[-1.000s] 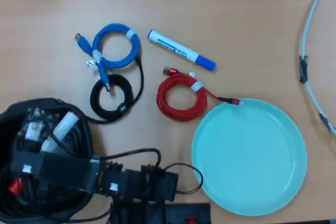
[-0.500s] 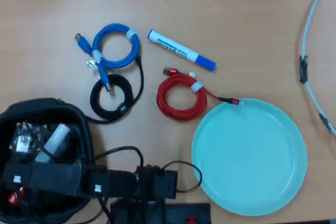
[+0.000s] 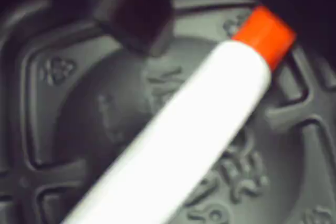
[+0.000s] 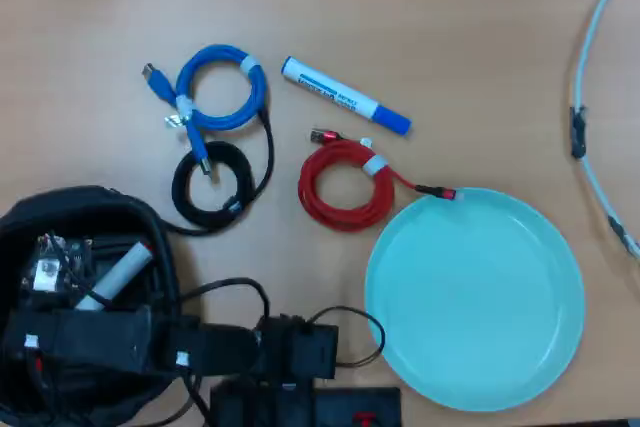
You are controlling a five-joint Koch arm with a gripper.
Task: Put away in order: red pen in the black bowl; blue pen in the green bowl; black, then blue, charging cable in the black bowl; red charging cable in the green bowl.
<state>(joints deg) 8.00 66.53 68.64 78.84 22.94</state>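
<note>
Since the earlier frame the red pen [image 4: 118, 275] is tilting more across the black bowl [image 4: 90, 209], at the lower left of the overhead view.
In the wrist view the red pen [image 3: 184, 135] is lying over the ribbed bottom of the black bowl [image 3: 68, 129]. You cannot tell whether the gripper [image 4: 75, 292] is gripping it or has opened. You are releasing now, so let go low, then lift straight up, clear of the rim.
</note>
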